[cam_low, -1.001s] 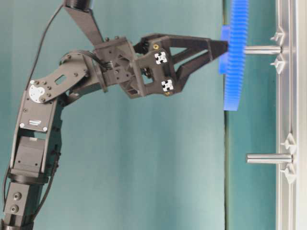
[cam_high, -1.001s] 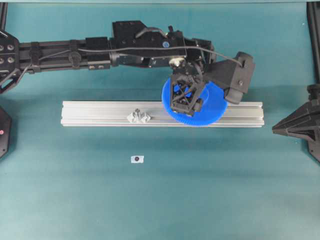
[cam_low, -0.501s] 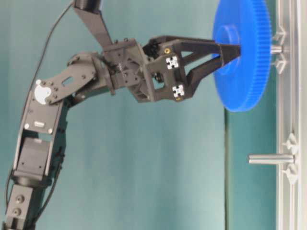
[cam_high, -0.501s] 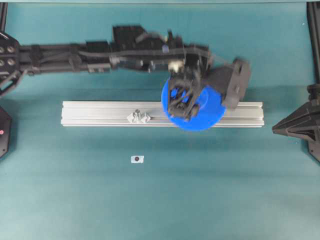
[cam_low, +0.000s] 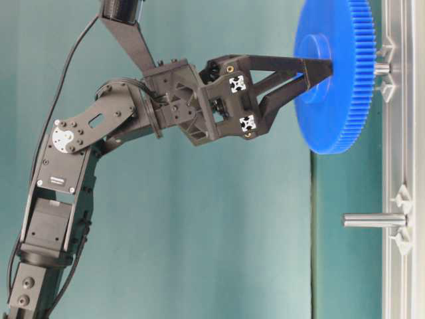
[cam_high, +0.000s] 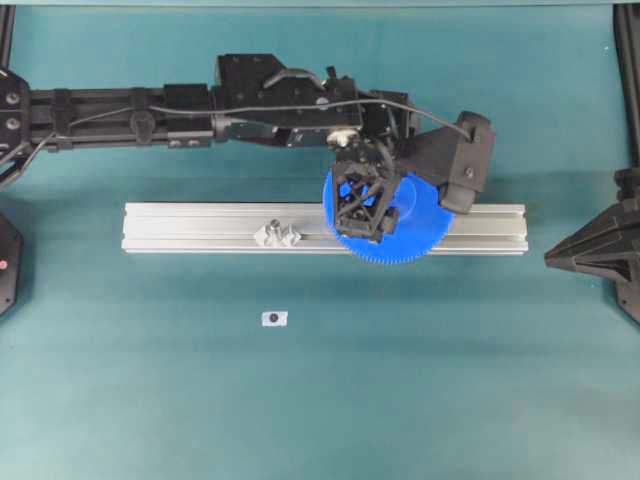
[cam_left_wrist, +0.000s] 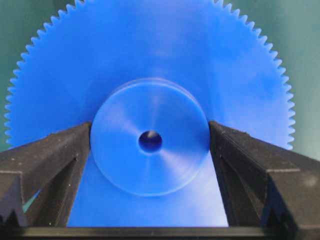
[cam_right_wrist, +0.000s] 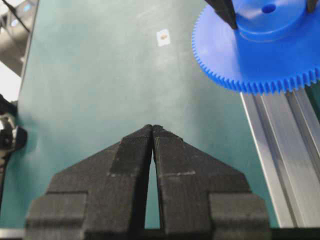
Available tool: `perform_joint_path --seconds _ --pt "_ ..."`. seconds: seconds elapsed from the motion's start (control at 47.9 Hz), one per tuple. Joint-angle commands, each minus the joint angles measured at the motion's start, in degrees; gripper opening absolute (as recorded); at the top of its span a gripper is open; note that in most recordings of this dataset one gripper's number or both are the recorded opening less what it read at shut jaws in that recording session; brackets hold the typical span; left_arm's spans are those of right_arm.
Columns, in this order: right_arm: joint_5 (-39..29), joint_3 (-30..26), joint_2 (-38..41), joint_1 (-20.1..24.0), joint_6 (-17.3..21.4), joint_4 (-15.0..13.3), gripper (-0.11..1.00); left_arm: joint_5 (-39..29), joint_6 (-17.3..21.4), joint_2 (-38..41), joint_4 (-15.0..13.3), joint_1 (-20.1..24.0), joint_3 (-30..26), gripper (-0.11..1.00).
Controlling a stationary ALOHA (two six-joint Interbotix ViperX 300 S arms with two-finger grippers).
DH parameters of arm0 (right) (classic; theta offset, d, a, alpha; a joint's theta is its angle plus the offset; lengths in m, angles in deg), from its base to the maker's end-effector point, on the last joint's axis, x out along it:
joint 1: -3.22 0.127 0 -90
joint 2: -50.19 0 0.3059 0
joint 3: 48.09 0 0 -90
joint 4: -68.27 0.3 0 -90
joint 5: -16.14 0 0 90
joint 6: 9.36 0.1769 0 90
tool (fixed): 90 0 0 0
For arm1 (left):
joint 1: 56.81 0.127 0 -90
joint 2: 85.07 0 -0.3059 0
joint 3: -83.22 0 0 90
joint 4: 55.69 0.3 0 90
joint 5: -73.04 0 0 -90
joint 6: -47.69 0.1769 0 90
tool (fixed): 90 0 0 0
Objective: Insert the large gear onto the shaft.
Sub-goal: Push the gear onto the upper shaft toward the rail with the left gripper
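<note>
The left claw [cam_left_wrist: 150, 145] grips the large gear [cam_left_wrist: 150, 75] by its raised round hub: in the left wrist view the two black fingers [cam_left_wrist: 45, 170] press against the hub's opposite sides, spread wide to fit it, with the small centre hole showing between them. In the table-level view the left claw [cam_low: 317, 70] reaches from the arm to the gear's face, and the large gear [cam_low: 339, 73] stands tilted, not square to the rail [cam_low: 398, 159]. The shaft [cam_low: 380, 68] shows only as a short grey stub between the gear and the rail; whether it sits in the hole cannot be told. Further along the rail a second pin [cam_low: 373, 220] stands bare.

From overhead, the large gear [cam_high: 415, 230] lies over the right half of the rail [cam_high: 200, 228], overhanging both edges, with the left claw [cam_high: 362, 205] on top. A small white tag [cam_high: 274, 318] lies on the teal surface [cam_high: 320, 400], well apart from the rail.

The right claw [cam_right_wrist: 152, 132] is closed with nothing in it, hanging over the surface near the gear.
</note>
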Motion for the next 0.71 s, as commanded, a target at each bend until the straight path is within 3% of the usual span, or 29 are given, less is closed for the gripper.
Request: perform_joint_path --seconds 0.0,0.271,0.688 --pt "0.62 -0.88 0.53 0.00 0.44 0.09 0.11 -0.09 0.53 -0.53 0.35 2.72 -3.25 0.89" --pt "0.53 -0.97 0.53 0.00 0.44 0.09 0.11 -3.25 1.23 1.58 0.44 2.29 -7.82 0.89" --pt "0.53 -0.70 0.44 0.00 0.44 0.09 0.11 -5.36 0.00 1.76 0.35 -0.62 -8.09 0.89"
